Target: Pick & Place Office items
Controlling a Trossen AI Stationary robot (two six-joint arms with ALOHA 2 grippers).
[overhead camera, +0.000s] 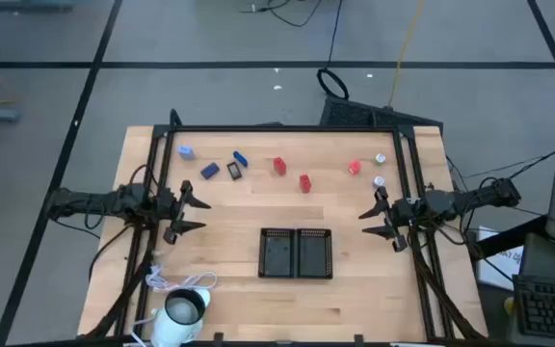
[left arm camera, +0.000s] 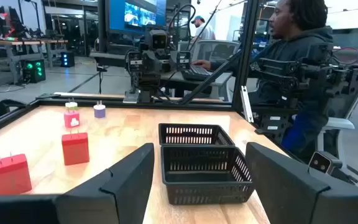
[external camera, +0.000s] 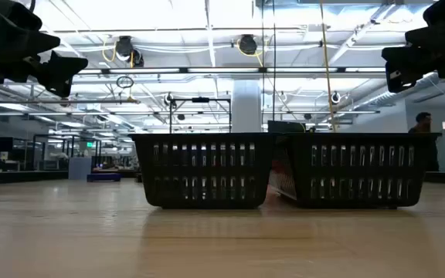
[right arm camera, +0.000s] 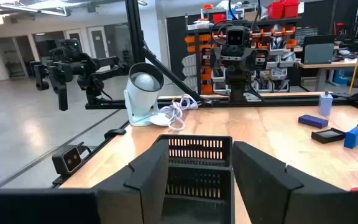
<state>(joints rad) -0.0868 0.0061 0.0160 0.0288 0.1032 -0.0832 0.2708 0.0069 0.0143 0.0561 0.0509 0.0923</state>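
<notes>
The office items lie in a row along the table's far side: a light blue block (overhead camera: 184,151), a dark block (overhead camera: 209,171), a blue block (overhead camera: 239,160), red blocks (overhead camera: 279,166) (overhead camera: 304,182) (overhead camera: 355,168) and two silvery-white round bits (overhead camera: 381,159) (overhead camera: 379,180). Two black trays (overhead camera: 297,253) stand side by side at the table's middle, toward the near edge. My left gripper (overhead camera: 193,214) hovers open left of the trays, pointing toward them. My right gripper (overhead camera: 379,220) hovers open to their right, facing them. Neither holds anything.
A white cup-like thing with a cord (overhead camera: 183,313) sits at the near left corner. A black frame (overhead camera: 287,128) runs along the table's far, left and right sides. A person (left arm camera: 297,68) sits beyond the table's right side.
</notes>
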